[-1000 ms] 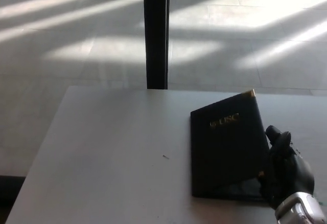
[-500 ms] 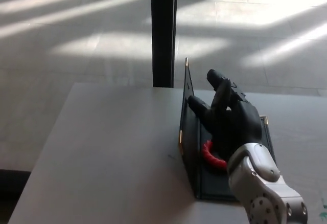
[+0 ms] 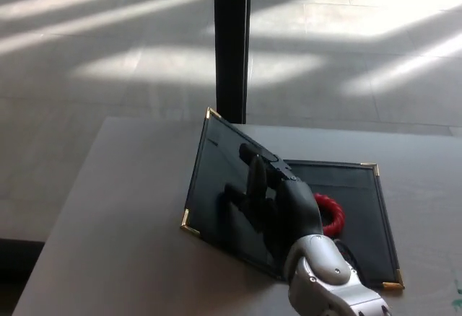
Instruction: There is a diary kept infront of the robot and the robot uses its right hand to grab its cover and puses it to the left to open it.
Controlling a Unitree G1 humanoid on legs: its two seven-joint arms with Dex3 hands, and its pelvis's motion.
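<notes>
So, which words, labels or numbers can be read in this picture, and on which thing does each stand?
None can be read. The diary lies open and its cover, under the right hand, shows only its dark inner face. The red thing inside bears no text.

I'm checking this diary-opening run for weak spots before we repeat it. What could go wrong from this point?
1. The cover is tilted left, not yet flat on the table. The right hand only presses it with spread fingers, so pulling away early might let it fall shut.
2. A sideways push could slide the whole diary left instead of opening it.
3. The red loop sits right beside the hand and might snag a finger.
</notes>
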